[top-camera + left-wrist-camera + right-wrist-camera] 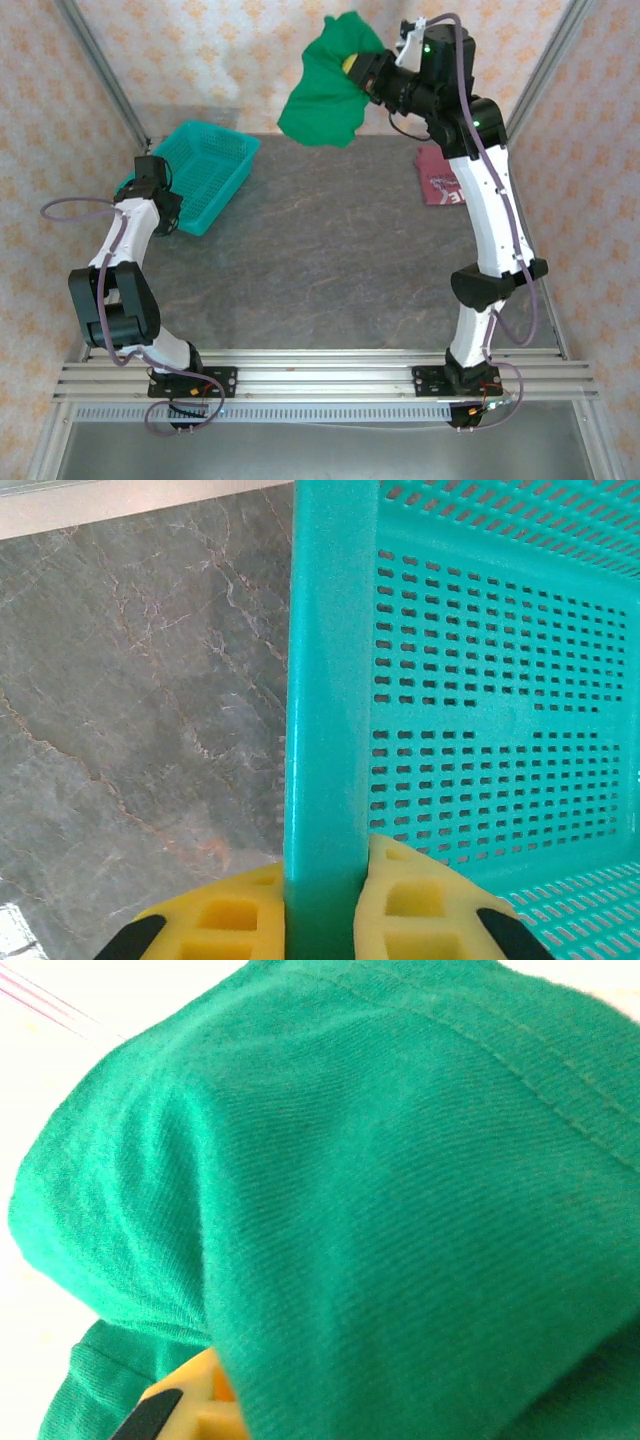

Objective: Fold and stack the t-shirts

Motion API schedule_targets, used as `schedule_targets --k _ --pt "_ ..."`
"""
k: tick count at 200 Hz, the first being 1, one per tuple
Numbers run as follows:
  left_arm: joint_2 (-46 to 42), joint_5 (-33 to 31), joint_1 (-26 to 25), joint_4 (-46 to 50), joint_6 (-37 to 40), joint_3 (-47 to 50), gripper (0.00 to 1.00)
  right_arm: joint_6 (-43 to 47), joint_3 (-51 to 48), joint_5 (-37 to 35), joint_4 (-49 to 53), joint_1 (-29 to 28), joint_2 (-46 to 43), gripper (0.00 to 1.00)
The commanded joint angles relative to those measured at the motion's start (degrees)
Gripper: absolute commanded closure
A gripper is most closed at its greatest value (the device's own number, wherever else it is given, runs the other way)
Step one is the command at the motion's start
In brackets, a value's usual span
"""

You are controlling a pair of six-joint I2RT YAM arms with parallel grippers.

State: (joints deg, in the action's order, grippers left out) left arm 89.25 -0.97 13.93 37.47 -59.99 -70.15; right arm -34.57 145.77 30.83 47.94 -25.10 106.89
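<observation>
**Left, Right and Aloft**

A basket (200,165) sits on the tabletop (330,260) at the frame's left. A raised t-shirt (322,95) hangs above the tabletop's far edge, upper centre; a second t-shirt (438,180) lies on the tabletop at right.

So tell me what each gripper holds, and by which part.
Left gripper: the teal basket, by its rim. Right gripper: the green t-shirt, in the air, by a bunched fold; which part cannot be told.
</observation>
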Motion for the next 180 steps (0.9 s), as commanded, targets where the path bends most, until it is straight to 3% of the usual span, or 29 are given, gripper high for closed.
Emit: schedule_targets --k 1,45,78,87,103,110,115,123,136,154,180 --pt "2.51 -6.19 0.67 0.9 -7.98 -2.98 1.0 6.05 -7.4 -5.48 13.1 -0.54 0.07 1.0" --pt "5.72 -6.86 0.75 -1.5 -10.07 -5.08 1.0 4.2 -37.25 -7.19 3.03 -2.26 -7.65 1.0" --pt "8.65 -2.08 0.6 -6.15 -6.08 -6.05 1.0 2.5 -45.36 -9.8 2.45 -3.83 -5.12 1.0" --pt "8.32 -0.72 0.46 -7.23 -5.14 -5.95 0.88 2.06 -46.21 -10.5 2.85 -3.91 -3.4 1.0" --pt "6.42 0.82 -0.32 -9.68 -3.24 -5.54 0.46 0.97 -45.97 -10.42 3.29 -4.33 0.29 0.95" --pt "5.6 0.82 -0.8 -9.19 -2.07 -6.28 0.33 0.86 -45.1 -10.17 3.22 -4.61 2.01 0.85" --pt "4.99 0.87 -1.15 -8.65 -1.03 -6.96 0.2 0.74 -44.16 -9.53 2.9 -4.68 3.27 0.74" --pt "4.05 1.25 -1.82 -7.96 0.48 -8.0 0.09 0.7 -42.42 -6.7 1.16 -4.94 5.36 0.55" --pt "2.16 1.66 -2.67 -6.68 2.51 -9.45 0.0 0.32 -39.06 -4.29 -0.54 -5.0 7.44 0.42" --pt "-1.02 2.05 -3.47 -5.42 5.17 -10.83 0.0 2.16 -33.92 -3.54 -0.25 -4.9 8.46 0.28" --pt "-5.31 3.62 -4.36 -1.97 8.8 -13.31 0.0 7.11 -28.01 -4.86 7.27 -3.72 7.45 0.24"
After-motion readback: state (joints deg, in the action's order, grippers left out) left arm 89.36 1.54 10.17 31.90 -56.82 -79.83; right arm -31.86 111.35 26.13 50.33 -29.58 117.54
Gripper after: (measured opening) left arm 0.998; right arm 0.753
